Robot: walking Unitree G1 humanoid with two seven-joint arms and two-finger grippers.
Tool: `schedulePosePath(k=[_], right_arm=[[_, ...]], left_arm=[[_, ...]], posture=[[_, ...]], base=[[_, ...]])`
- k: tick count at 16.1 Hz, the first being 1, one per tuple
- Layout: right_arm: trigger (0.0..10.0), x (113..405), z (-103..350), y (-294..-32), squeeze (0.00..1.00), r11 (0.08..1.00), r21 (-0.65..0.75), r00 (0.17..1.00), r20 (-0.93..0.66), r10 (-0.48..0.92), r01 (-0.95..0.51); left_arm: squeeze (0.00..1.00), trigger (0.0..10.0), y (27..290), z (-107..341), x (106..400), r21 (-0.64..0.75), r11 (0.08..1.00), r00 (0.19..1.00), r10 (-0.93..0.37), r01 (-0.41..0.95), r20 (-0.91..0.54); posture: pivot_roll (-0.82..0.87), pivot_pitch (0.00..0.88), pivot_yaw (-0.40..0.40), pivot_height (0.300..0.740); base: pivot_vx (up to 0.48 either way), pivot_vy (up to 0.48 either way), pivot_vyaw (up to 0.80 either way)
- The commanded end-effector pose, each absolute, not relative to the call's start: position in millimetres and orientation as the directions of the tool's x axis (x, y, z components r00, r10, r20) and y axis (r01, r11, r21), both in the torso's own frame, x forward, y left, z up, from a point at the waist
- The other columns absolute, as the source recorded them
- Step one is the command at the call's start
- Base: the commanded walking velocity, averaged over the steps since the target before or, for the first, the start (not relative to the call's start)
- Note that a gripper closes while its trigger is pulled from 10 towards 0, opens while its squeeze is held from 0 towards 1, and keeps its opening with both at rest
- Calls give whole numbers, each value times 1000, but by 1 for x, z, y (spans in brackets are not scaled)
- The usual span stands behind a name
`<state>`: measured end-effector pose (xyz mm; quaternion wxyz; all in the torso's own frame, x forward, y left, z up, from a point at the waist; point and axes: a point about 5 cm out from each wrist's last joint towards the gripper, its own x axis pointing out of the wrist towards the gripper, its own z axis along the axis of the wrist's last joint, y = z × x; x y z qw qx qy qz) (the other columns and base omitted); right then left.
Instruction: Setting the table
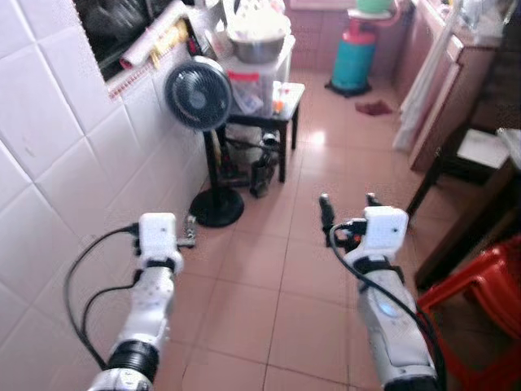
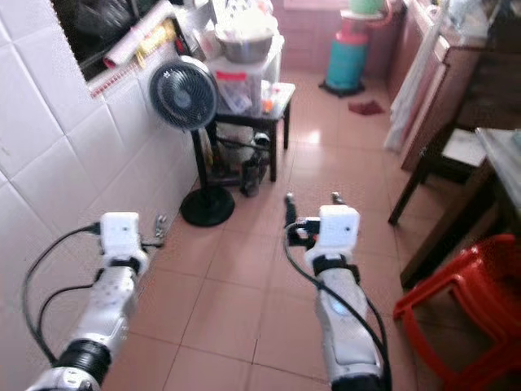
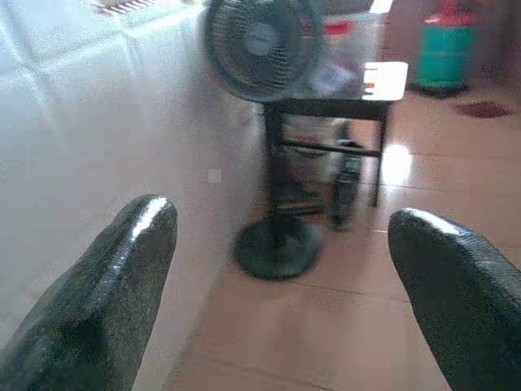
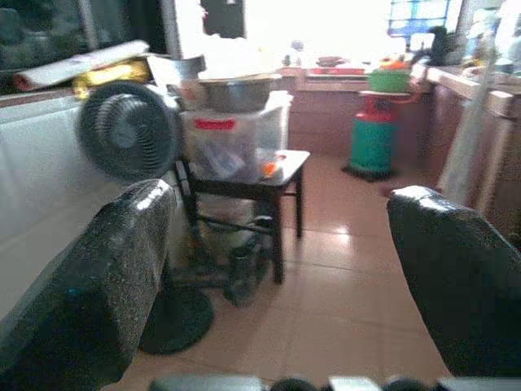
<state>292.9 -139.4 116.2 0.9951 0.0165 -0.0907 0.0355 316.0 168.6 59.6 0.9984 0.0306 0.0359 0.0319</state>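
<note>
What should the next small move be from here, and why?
Probably turn right toward the dark wooden table beside the red plastic stool. Both the left gripper and the right gripper are open and hold nothing, and straight ahead stand just a floor fan and a cluttered side table.

A dark wooden table [image 2: 498, 175] stands at the right edge of the room, its corner and one slanted leg showing above a red plastic stool [image 2: 464, 305] beside it.
</note>
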Motion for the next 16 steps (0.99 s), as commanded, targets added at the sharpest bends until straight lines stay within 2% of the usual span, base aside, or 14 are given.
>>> schedulePosePath(k=[1,4,16], right_arm=[[10000,293,115,-141,0,997,29,983,173,64,-70],[10000,294,115,-141,0,997,23,983,171,68,-73],[10000,291,112,-138,0,996,7,981,172,88,-90]], left_arm=[[0,10000,171,59,316,52,997,996,54,-51,-75],[0,10000,168,60,316,24,1000,997,21,-20,-69],[0,10000,161,59,315,11,1000,998,-26,27,-65]], posture=[[-26,0,15,740],[-25,0,13,740],[-26,0,12,740]], base=[[0,352,-556],[186,381,-800],[269,398,0]])
